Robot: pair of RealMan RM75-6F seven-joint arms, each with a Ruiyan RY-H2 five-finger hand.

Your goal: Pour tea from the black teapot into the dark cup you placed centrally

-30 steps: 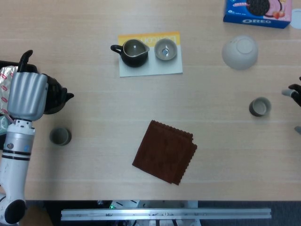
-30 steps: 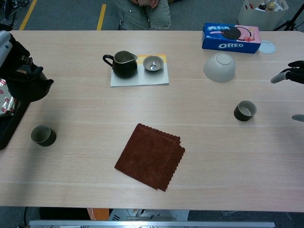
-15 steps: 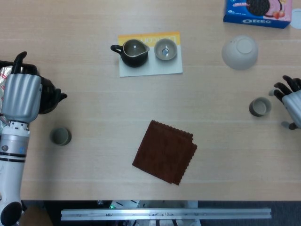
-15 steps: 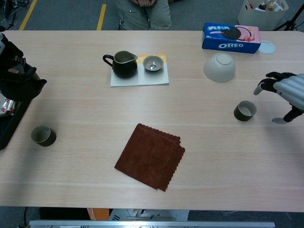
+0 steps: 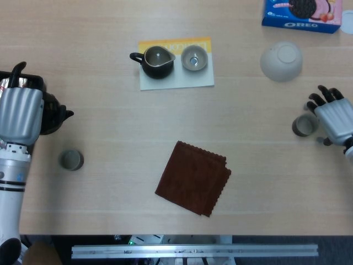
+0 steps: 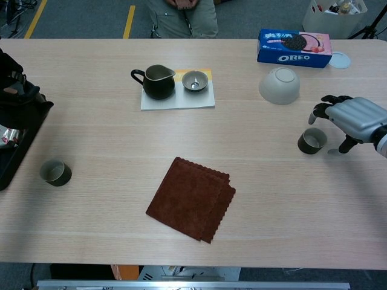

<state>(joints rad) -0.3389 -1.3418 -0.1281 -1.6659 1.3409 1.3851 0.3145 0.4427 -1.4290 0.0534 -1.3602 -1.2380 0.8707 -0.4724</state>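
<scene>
Since a second ago the left hand (image 5: pixel 21 113) has carried the black teapot (image 5: pixel 52 114) further toward the table's left edge, and the right hand (image 6: pixel 354 119) has come in from the right to the dark cup (image 6: pixel 312 141). That teapot sits gripped under the left hand, spout pointing toward the brown cloth (image 6: pixel 191 198), above the black tray (image 6: pixel 13 154). Well to the right of the cloth stands the dark cup, with the right hand just beside it, fingers spread and holding nothing; whether they touch the cup is unclear. Left of the cloth is a second small cup (image 6: pixel 55 172). Beyond the cloth a black pitcher (image 6: pixel 156 81) and a small bowl (image 6: pixel 195 80) rest on a card (image 6: pixel 178 99). Past the dark cup lie an upturned white bowl (image 6: pixel 279 85) and an Oreo box (image 6: pixel 294 48)
</scene>
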